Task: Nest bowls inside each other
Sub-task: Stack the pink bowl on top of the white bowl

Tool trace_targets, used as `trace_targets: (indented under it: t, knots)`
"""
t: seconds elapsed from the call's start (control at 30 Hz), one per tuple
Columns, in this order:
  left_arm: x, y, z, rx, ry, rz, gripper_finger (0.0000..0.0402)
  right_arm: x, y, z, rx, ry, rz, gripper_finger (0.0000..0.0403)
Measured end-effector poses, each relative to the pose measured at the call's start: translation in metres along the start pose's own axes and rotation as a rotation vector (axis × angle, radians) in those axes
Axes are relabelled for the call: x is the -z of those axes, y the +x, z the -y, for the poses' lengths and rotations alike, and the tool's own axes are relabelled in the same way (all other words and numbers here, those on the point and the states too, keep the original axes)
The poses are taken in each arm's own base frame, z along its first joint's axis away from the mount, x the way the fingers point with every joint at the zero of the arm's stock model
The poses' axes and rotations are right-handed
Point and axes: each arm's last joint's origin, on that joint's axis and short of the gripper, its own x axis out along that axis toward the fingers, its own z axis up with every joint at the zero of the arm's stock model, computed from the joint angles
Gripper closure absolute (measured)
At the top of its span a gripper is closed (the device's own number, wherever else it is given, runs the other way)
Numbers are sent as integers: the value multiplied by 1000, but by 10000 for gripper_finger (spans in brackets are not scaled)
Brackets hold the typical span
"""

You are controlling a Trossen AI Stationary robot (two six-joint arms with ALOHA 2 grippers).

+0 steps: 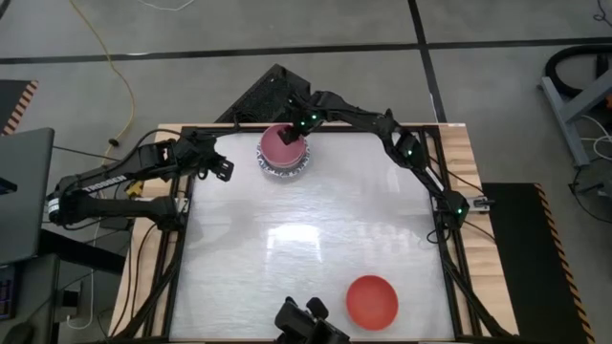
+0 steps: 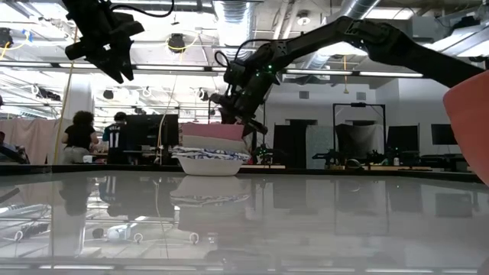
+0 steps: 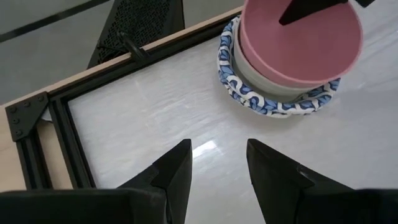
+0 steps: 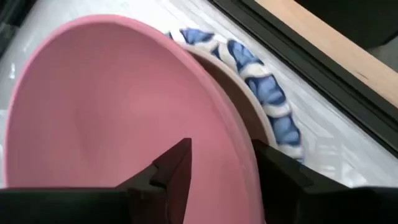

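- Straddling the rim of the pink bowl [image 4: 118, 106], right gripper [image 4: 221, 171]: one finger inside the bowl, one outside its wall, jaws parted with a gap on either side of the rim. Judged a release, since the bowl already sits in the stack and needs no holding.
- Pink bowl: topmost of the stack, directly under and between the right jaws; seated at a slight tilt rather than fully level in the low view.
- Plain white bowl [image 3: 264, 81]: just beneath the pink one, only its wall showing; it carries the pink bowl.
- Blue-patterned bowls [image 3: 280, 104]: base of the stack, scalloped rim showing beyond the right jaws' outer finger; how many lie nested there cannot be told.
- Left gripper [image 3: 217, 165]: jaws partly open, empty, raised above the table, stack well ahead of them; judged waiting clear of the working arm.
- Red bowl [image 1: 371, 300]: alone, well apart from both jaws at the table's near side; judged the last piece left to nest.
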Motion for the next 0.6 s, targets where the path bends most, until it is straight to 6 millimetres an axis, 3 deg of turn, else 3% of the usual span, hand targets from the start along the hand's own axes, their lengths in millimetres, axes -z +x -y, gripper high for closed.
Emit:
trace_targets:
  t: [0.37,0.6]
  knots:
    - [0,0,0,-1,-4,1,260,-4,-19,-2,-3,-38,22,220]
    - [0,0,0,-4,-4,2,260,-4,-20,-2,-29,-106,13,219]
